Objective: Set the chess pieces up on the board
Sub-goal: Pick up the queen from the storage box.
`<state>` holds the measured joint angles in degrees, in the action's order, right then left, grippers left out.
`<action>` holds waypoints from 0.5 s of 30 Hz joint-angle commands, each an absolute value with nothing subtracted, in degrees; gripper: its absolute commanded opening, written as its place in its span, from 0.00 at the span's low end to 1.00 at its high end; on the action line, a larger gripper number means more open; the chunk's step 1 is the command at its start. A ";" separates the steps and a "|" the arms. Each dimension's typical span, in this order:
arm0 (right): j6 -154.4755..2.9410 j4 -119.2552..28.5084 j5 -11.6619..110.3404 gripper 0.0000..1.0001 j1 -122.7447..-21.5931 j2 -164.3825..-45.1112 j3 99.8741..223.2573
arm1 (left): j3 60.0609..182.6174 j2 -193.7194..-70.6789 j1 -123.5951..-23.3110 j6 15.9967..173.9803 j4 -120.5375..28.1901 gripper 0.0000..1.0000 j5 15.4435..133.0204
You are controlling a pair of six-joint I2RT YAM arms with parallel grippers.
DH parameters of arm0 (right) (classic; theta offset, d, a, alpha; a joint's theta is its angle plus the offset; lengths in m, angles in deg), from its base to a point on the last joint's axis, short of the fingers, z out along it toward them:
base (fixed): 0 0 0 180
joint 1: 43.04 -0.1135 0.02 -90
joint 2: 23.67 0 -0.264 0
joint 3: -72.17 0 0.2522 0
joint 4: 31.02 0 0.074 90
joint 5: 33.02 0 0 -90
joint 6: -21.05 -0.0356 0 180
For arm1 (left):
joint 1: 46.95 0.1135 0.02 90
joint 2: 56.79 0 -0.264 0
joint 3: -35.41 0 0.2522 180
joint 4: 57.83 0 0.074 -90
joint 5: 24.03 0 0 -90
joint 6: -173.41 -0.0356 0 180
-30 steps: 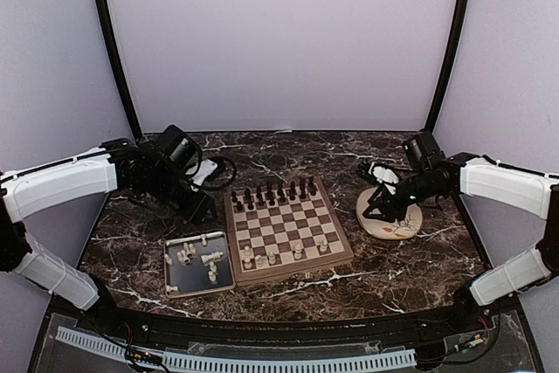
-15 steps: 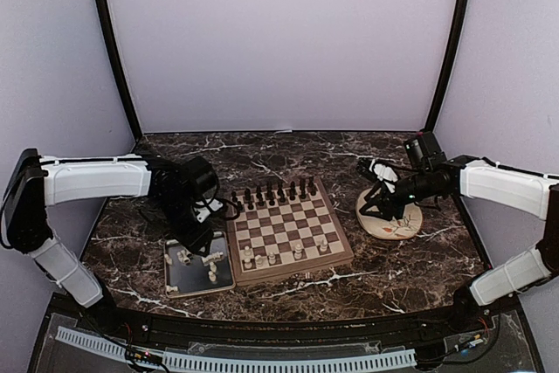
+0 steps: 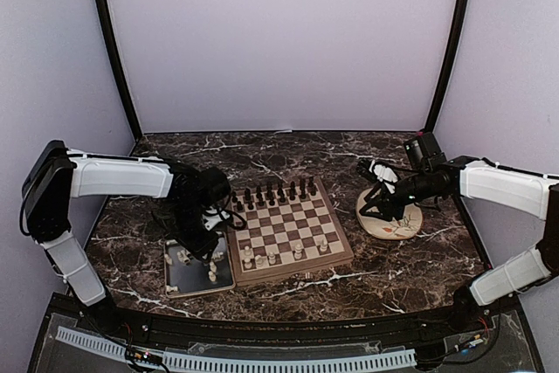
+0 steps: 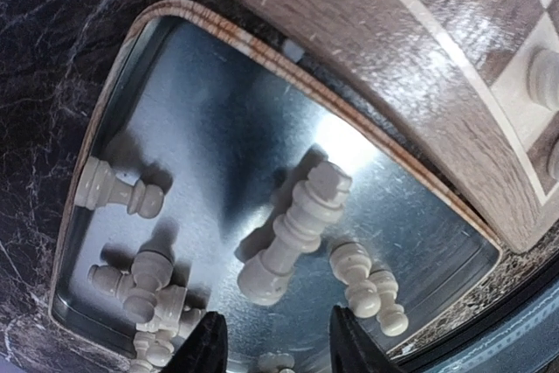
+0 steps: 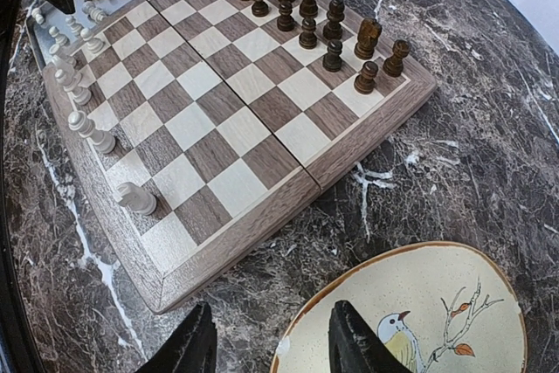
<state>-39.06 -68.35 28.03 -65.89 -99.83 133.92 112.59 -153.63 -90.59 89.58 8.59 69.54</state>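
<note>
A grey metal tray [image 4: 175, 102] beside the chessboard [image 4: 393, 67] holds toppled cream-white chess pieces [image 4: 297, 224] under the left gripper [image 4: 275, 347], jaws parted and empty (the right gripper [image 5: 271, 347], also parted, hangs by a bird-painted plate [image 5: 419, 294]).

A table [image 3: 288, 150] of dark brown marble with white veins spreads under both jaws. Beyond the jaws rises a plain pale lilac wall [image 3: 279, 41], with a black pole [image 3: 112, 41] at each back corner. The light is soft and even.

Left tool [image 4: 275, 342] and right tool [image 5: 272, 342] gape empty
</note>
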 commanded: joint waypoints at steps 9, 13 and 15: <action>-38.64 -67.67 26.82 0.45 -65.63 -100.21 133.73 | 114.03 -156.74 -90.82 87.01 7.06 0.33 67.79; -38.57 -67.89 26.78 0.45 -65.63 -100.56 133.76 | 113.88 -157.63 -90.98 86.38 5.77 0.32 67.78; -38.59 -67.96 26.66 0.45 -65.63 -100.70 133.79 | 113.71 -157.97 -91.03 86.06 5.23 0.31 67.82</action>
<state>-39.02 -68.42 27.81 -65.89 -99.96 133.92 112.89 -157.21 -90.63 87.51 6.28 68.25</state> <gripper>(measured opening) 0.449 0.318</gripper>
